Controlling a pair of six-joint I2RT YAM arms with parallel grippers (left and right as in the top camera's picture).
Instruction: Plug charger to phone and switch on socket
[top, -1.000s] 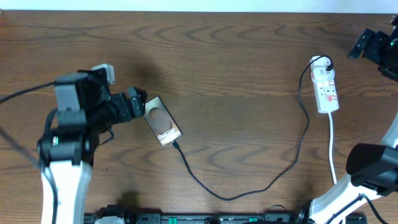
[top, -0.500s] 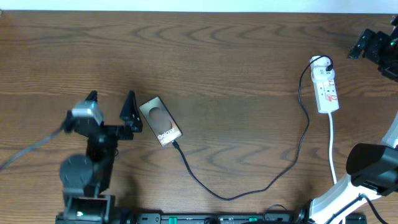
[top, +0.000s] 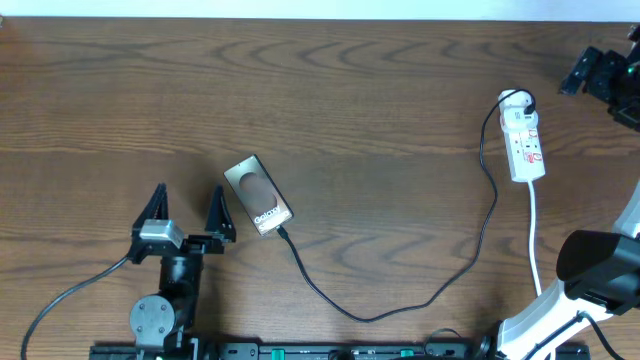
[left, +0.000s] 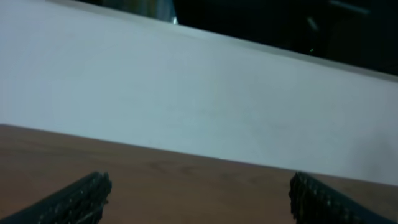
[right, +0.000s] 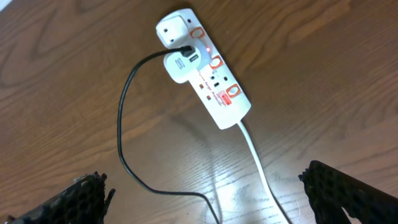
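Left gripper (top: 189, 196) wide, empty, near phone (top: 257, 195). Right gripper (right: 217, 198) wide, facing socket (right: 211, 74). Charger (top: 400, 306) tip looks seated; flip socket on with square, light press, clear of charger.

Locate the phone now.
In the overhead view the phone lies left of centre, just right of the left gripper, the charger meeting its lower end.

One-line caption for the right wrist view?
Open right gripper framing the white socket, black charger cable plugged into its white adapter.
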